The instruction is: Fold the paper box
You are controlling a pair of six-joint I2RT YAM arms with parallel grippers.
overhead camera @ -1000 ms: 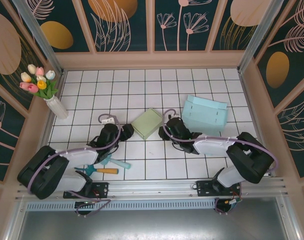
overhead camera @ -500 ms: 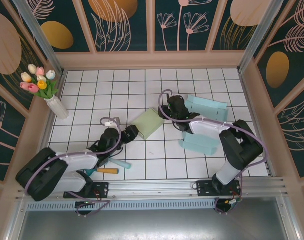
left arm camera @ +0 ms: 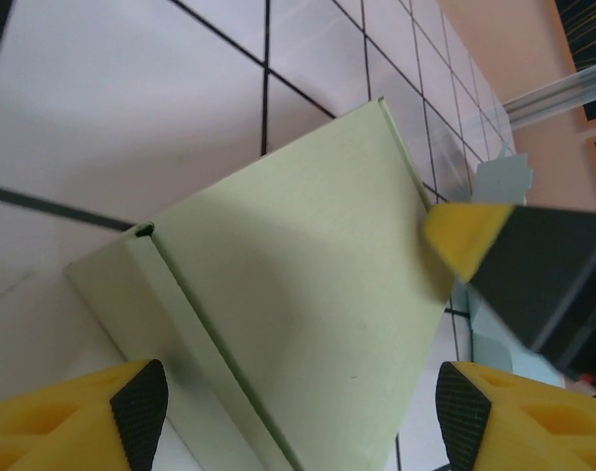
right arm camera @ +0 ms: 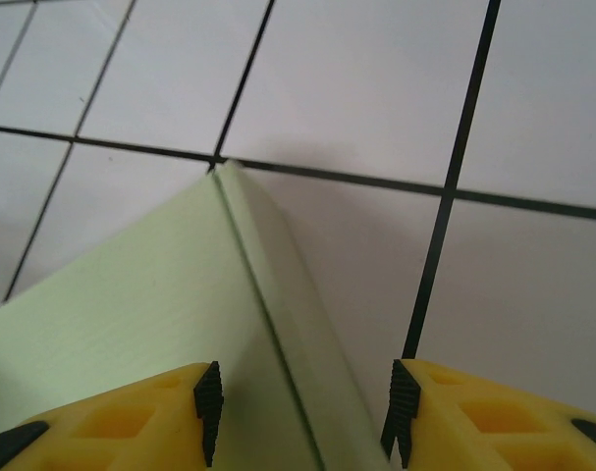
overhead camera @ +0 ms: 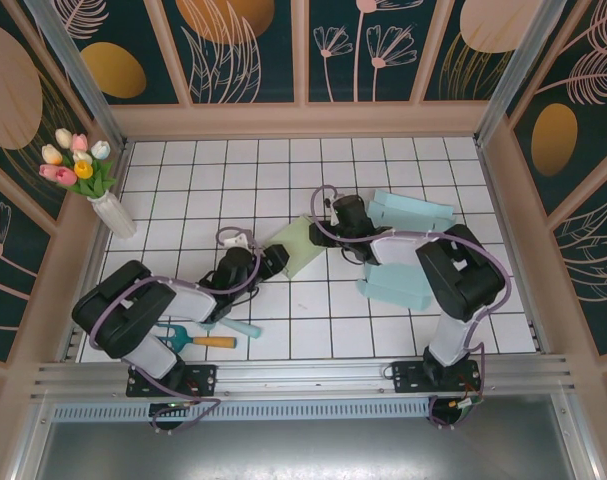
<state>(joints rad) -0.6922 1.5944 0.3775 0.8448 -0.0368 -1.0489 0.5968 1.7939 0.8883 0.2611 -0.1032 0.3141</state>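
The pale green paper box lies flat on the white tiled table, with a folded wall along one edge. My left gripper is at its near-left corner. In the left wrist view the box lies between the open fingers of that gripper, with gaps on both sides. My right gripper is at the box's right corner. In the right wrist view this gripper stands open astride the box's folded edge. One right fingertip shows beyond the box in the left wrist view.
A light blue box lies under the right arm, showing on both sides of it. A vase of tulips stands at the left wall. A teal tool and an orange-handled tool lie by the left arm. Wooden walls ring the table.
My right gripper has moved along the green box's right side to its right corner and opened wider. The left gripper has edged up to the box's near-left corner.
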